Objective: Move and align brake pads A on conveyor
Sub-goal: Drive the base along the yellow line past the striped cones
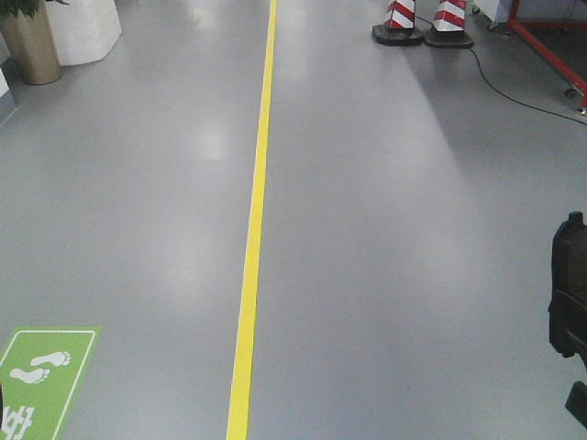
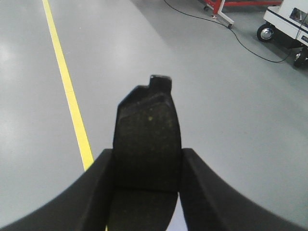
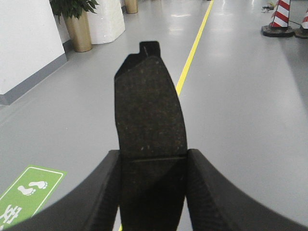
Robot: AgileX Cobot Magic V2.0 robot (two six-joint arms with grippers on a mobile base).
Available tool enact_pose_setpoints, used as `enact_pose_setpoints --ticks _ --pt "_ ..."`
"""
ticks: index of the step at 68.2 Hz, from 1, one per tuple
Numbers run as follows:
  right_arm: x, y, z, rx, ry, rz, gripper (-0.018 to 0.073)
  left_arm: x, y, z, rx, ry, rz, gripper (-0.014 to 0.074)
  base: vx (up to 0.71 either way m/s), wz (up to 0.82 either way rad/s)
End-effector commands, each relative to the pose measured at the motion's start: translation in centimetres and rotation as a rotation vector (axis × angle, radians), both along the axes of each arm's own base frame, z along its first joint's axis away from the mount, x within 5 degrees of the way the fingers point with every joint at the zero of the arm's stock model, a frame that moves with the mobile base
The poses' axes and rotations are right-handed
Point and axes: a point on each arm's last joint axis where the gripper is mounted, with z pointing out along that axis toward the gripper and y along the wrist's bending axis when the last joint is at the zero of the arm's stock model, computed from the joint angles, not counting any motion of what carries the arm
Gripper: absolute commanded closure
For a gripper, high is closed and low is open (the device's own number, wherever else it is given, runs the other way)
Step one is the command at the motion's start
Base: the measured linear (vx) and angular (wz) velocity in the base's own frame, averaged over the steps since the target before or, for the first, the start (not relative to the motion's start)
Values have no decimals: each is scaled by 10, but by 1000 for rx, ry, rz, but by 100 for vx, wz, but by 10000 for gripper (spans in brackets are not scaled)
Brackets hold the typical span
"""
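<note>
Grey floor (image 1: 413, 229), yellow line (image 1: 255, 229), claws (image 2: 147, 151) (image 3: 154, 151) gripping brake pads (image 2: 147, 120) (image 3: 149, 106)

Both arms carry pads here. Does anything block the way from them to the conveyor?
Cannot be judged: no conveyor shows in any view. The left gripper clamps one brake pad, the right gripper a second brake pad, over grey floor.

Left-held pad (image 2: 147, 139), right-held pad (image 3: 150, 110): lower ends cut off.

Two grippers out front, each with its jaws clamped tight.
The left gripper (image 2: 147, 159) pinches one brake pad (image 2: 147, 130) by its near end; the right gripper (image 3: 153, 156) pinches another brake pad (image 3: 149, 110) likewise, both pointing forward.
</note>
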Motion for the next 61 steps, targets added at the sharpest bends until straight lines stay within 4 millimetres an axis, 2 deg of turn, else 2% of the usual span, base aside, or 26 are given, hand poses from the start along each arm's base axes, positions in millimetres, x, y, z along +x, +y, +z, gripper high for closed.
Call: enact_pose_setpoints --ticks 1,30,61 --pt "1 2 19 20 -124 20 564 2 -2 17 -61 -100 -10 602 10 5" --pt "1 2 19 21 -124 20 564 2 -2 17 -61 -100 -10 602 20 -7" --pt "1 2 19 21 -124 20 564 2 -2 17 -61 -100 -10 602 44 -6"
